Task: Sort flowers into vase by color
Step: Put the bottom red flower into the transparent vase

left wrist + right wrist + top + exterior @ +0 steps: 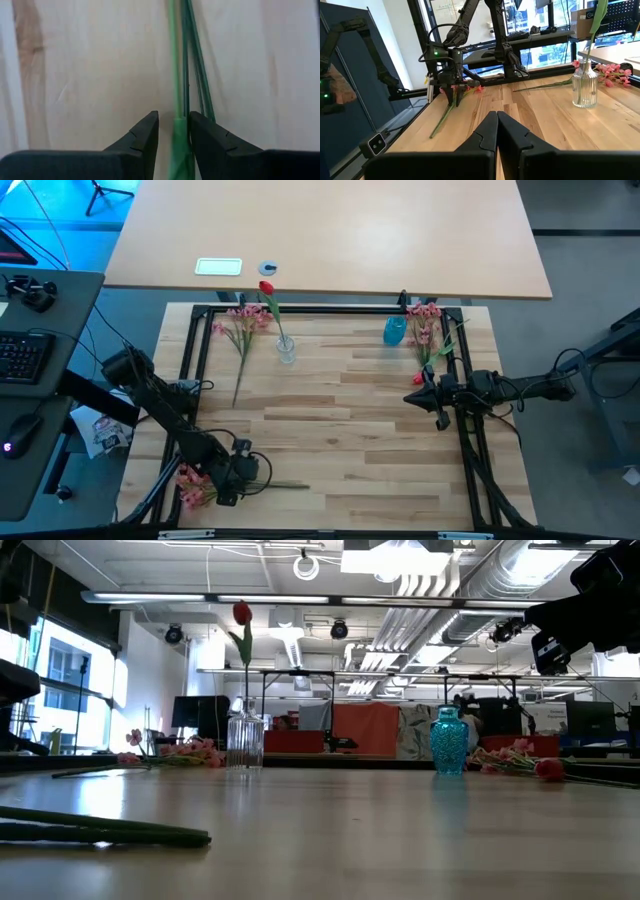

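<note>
My left gripper (232,480) is near the table's near left corner, pointing down and closing on a pink flower spray (193,483). A clear glass vase (286,350) at the far side holds one red tulip (266,288). A blue vase (394,330) stands far right and holds no flower. More pink sprays (426,330) lie by the far left (240,325) and beside the blue vase, with a red bloom (418,379) nearby. My right gripper (413,397) hovers shut over the table's right side, touching nothing. My left gripper is closing its two fingers around the spray's green stems (176,112), a short way from the blossoms (471,89). It comes from above, with the fingers across the stems. The free stem ends (100,832) lie flat on the table, pointing toward the table's right.
A black metal frame (300,310) runs around the wooden tabletop. The middle of the table between the vases and the near edge is bare wood (340,430). Behind the far edge stands a second table with a small card (218,267) and a round object (267,269).
</note>
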